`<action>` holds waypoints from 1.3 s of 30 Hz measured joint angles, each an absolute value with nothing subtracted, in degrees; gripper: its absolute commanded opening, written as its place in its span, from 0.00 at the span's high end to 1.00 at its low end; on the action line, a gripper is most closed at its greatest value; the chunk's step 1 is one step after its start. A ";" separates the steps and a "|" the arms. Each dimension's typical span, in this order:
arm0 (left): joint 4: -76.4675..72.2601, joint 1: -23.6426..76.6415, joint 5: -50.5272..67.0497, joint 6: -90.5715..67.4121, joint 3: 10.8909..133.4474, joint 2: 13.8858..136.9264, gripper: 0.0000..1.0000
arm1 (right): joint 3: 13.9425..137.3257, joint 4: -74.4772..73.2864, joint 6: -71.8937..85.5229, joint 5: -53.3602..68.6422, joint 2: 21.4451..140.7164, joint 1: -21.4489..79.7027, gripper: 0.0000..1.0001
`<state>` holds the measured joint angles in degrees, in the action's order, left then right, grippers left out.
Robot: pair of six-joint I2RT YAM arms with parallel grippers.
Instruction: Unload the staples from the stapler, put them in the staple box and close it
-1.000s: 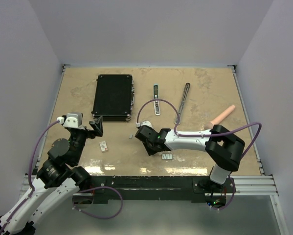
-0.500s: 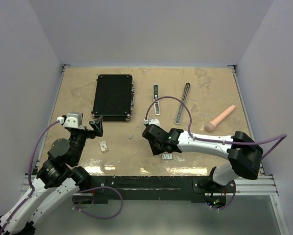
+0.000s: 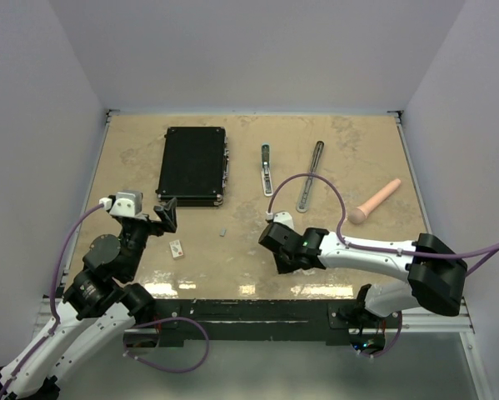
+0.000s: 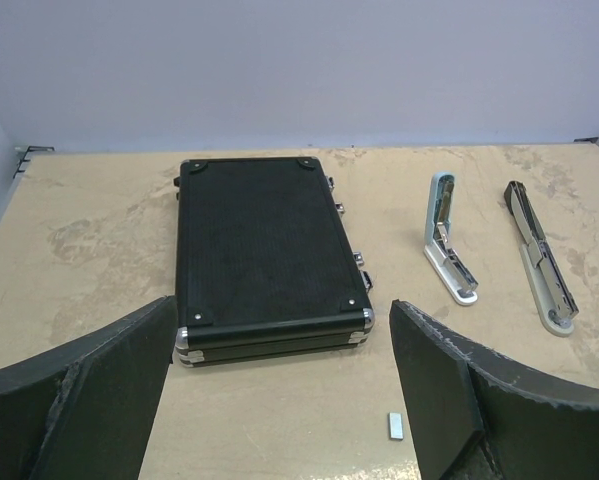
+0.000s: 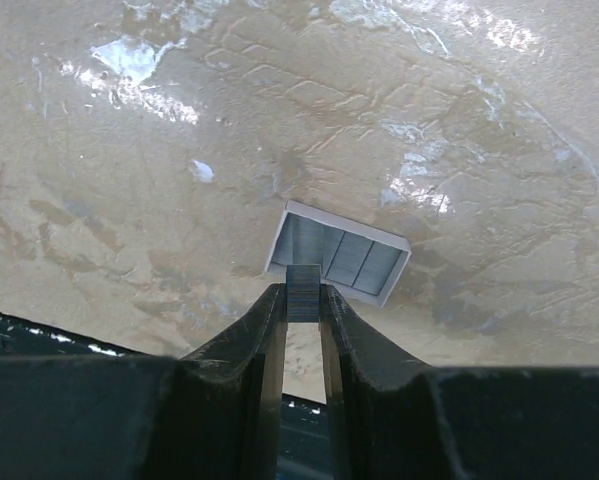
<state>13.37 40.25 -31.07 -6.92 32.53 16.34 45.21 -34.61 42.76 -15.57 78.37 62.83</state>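
The right gripper (image 5: 302,305) pinches a short staple strip (image 5: 302,279) at the edge of a flat staple pack (image 5: 354,260) on the table (image 5: 129,180).

This is a robotics lab test cell rather than a home or an office; a beige marbled table (image 3: 357,150) sits boxed in by plain lilac-grey walls (image 3: 257,58) on the left, right and far sides; metal edging (image 3: 417,192) runs along the table's sides, and an aluminium rail frame (image 3: 436,312) crosses its near edge; two white-and-black robot arms are bolted there, the left arm (image 3: 107,275) and the right arm (image 3: 374,250), each trailing a purple cable (image 3: 64,250); a few loose props lie on the table like test pieces, among them a black case (image 3: 192,164), two staplers, and staples (image 5: 302,292).
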 measured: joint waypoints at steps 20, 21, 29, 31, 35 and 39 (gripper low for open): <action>13.37 40.25 -31.07 -6.92 32.53 16.32 0.09 | 44.97 -34.74 43.13 -18.24 80.07 58.43 0.74; 13.37 40.25 -31.07 -6.92 32.53 16.32 0.09 | 44.97 -34.68 43.11 -18.22 80.07 58.43 0.74; 13.37 40.25 -30.92 -6.92 32.53 16.32 0.09 | 44.97 -33.80 43.03 -17.02 80.29 58.43 0.76; 13.37 40.25 -30.89 -6.92 32.53 16.27 0.09 | 44.80 -33.63 43.00 -16.97 80.38 58.43 0.76; 13.37 40.25 -30.87 -6.92 32.53 16.23 0.09 | 44.45 -33.32 43.03 -16.93 80.38 58.43 0.78; 13.34 40.25 -30.85 -6.92 32.53 16.23 0.09 | 44.10 -32.38 42.96 -16.80 80.36 58.43 0.79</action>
